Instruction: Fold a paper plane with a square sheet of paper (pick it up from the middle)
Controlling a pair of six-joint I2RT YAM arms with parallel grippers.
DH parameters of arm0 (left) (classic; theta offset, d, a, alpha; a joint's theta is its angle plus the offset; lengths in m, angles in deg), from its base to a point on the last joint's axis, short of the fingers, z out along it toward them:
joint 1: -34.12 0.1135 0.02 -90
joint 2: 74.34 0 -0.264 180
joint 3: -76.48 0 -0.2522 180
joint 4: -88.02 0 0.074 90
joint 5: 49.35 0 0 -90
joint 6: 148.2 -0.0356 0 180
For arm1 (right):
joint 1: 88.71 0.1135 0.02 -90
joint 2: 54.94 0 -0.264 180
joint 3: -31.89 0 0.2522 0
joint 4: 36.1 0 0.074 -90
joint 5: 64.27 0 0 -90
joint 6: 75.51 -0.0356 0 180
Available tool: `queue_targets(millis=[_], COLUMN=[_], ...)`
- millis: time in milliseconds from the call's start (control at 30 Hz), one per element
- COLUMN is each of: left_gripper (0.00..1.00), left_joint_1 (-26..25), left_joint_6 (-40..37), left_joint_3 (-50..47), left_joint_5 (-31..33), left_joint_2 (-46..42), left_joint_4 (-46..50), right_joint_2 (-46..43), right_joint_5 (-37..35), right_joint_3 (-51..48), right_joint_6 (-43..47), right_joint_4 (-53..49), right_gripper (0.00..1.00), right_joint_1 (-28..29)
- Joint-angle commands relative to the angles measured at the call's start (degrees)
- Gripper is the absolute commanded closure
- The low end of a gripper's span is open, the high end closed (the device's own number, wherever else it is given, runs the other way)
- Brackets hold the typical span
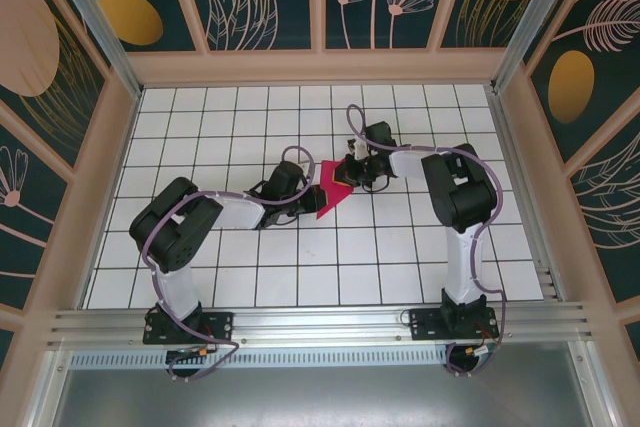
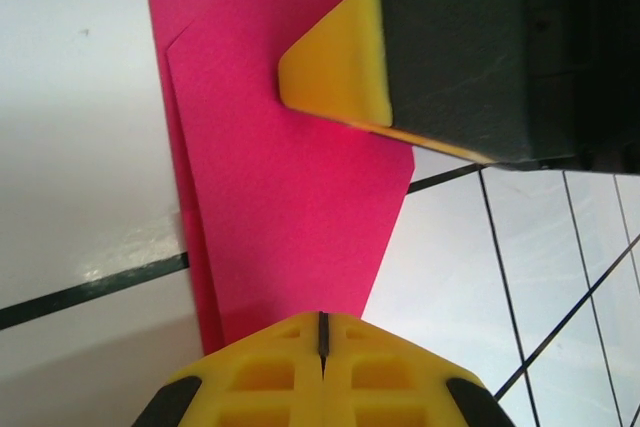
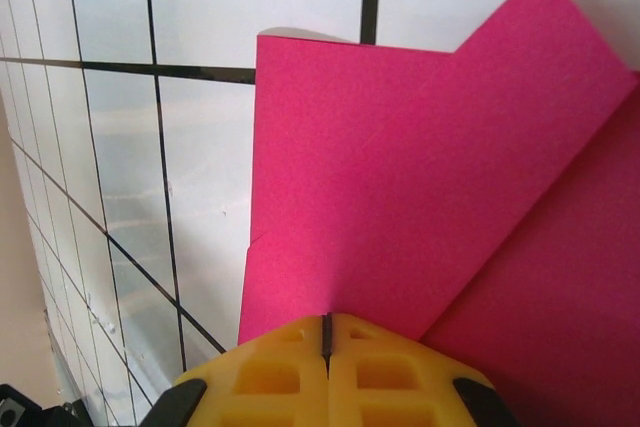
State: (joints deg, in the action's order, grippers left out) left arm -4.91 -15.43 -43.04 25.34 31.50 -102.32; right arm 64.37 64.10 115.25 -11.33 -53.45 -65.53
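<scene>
The square sheet of paper [image 1: 330, 194] lies mid-table as a magenta-pink creased shape with folded flaps [image 2: 290, 197] [image 3: 400, 167]. My left gripper [image 1: 309, 191] meets it from the left. Its yellow jaws [image 2: 322, 319] are shut, tips pinching the paper's near edge between them. My right gripper [image 1: 352, 174] comes in from the right, also shut [image 3: 325, 322], its tips set on a flap beside a diagonal crease. In the left wrist view the right gripper's yellow fingertip [image 2: 335, 72] presses on the paper's far part.
The white grid-tiled table [image 1: 240, 257] is boxed in by beige-framed patterned walls [image 1: 110, 147]. An aluminium rail [image 1: 320, 327] with both arm bases runs along the near edge. Purple cables loop over each arm.
</scene>
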Motion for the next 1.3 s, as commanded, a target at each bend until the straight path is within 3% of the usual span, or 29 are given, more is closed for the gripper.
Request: queue_targets(millis=[0, 367, 833, 1033, 1267], left_gripper=[1.00, 1.00, 1.00, 1.00, 1.00], left_joint_1=[-0.26, -0.26, -0.26, -0.23, -0.25], left_joint_6=[0.65, 1.23, 1.44, 0.90, 1.02], left_joint_3=[-0.57, -0.20, 0.65, 1.83, 0.14], left_joint_5=[0.75, 1.96, 3.26, 3.79, 3.33], left_joint_2=[1.27, 3.12, 3.07, 3.93, 4.16], left_joint_4=[1.80, 5.09, 8.25, 14.71, 16.28], right_joint_2=[1.29, -4.34, -2.53, 0.11, 3.66], right_joint_5=[-2.44, 0.03, -1.43, -6.17, -6.44], right_joint_3=[-1.80, -3.50, -4.16, -1.19, 3.73], right_joint_6=[3.61, 5.05, 6.87, 5.66, 3.37], right_joint_4=[0.33, 2.93, -1.53, -2.05, 0.34], right_gripper=[0.96, 0.95, 0.95, 0.96, 0.94], right_joint_1=[0.03, 1.85, 4.43, 0.95, -4.44])
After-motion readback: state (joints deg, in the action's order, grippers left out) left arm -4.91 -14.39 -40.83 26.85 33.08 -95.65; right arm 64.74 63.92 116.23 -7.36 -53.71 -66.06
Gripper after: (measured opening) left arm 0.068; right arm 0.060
